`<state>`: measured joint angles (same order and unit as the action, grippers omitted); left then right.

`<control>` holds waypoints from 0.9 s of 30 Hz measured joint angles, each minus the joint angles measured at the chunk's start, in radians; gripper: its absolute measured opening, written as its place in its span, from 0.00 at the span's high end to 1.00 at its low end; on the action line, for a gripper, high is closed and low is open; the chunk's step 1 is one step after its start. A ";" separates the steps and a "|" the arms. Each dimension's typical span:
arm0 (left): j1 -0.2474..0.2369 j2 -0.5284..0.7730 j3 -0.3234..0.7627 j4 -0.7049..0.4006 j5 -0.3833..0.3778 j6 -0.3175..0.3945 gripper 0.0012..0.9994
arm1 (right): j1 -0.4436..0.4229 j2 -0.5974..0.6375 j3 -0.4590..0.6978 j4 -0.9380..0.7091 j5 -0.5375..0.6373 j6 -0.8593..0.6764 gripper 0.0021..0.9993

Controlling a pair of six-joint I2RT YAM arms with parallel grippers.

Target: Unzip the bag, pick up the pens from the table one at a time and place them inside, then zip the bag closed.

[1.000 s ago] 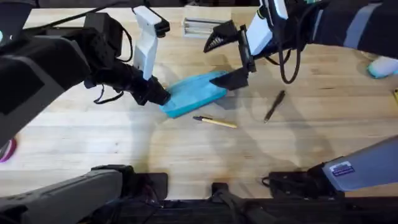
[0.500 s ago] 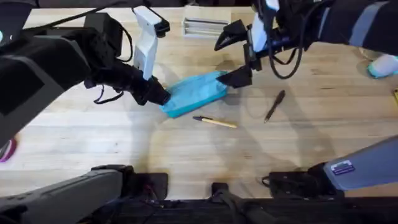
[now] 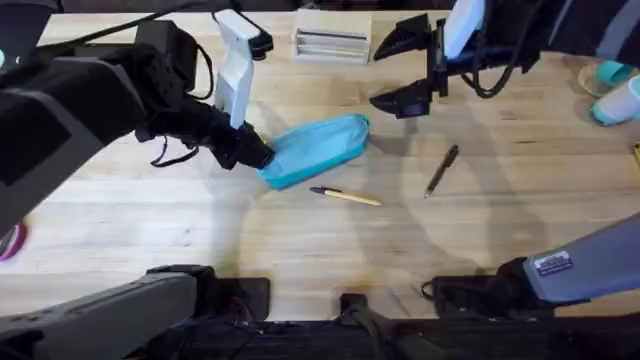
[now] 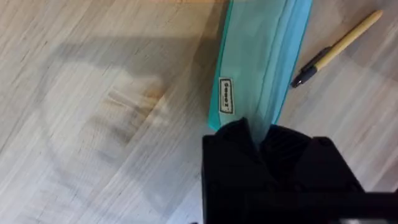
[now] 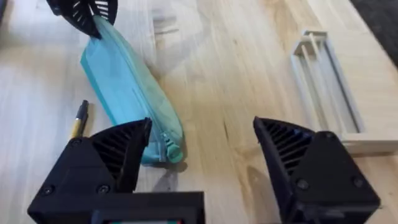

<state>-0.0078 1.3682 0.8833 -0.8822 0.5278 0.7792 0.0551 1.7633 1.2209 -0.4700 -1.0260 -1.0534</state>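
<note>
The light-blue bag lies slanted in the middle of the table. My left gripper is shut on its left end, seen up close as the bag running away from the black fingers. My right gripper hangs open beyond the bag's right end, apart from it. In the right wrist view the bag lies ahead of the right gripper, its zipper pull at the near end. The tan pen rests just in front of the bag. The dark pen lies to the right.
A small wooden rack stands at the back edge behind the bag. Cups sit at the far right. A pink object lies at the left edge. Bare wood stretches across the front of the table.
My right gripper has drawn back from the bag's right end, moving away and to the right, still open. The left gripper has kept its hold and the pens have not moved.
</note>
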 joint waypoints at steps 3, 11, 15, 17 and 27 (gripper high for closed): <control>0.000 0.000 0.000 0.000 0.000 0.000 0.96 | 0.000 0.040 0.001 -0.031 -0.006 0.002 0.01; 0.000 0.000 0.000 0.000 0.000 0.000 0.96 | 0.000 0.103 0.001 -0.175 -0.011 -0.041 0.00; 0.000 0.000 0.000 0.000 0.000 0.000 0.96 | 0.004 0.143 0.001 -0.162 -0.013 -0.146 0.00; 0.000 0.000 0.000 0.000 0.000 0.000 0.96 | 0.007 0.170 0.001 -0.148 -0.015 -0.175 0.00; 0.000 0.000 0.000 0.000 0.000 0.000 0.96 | 0.012 0.224 0.001 -0.068 -0.016 -0.306 0.00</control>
<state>-0.0078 1.3682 0.8833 -0.8822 0.5278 0.7792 0.0673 1.9875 1.2221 -0.5376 -1.0416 -1.3591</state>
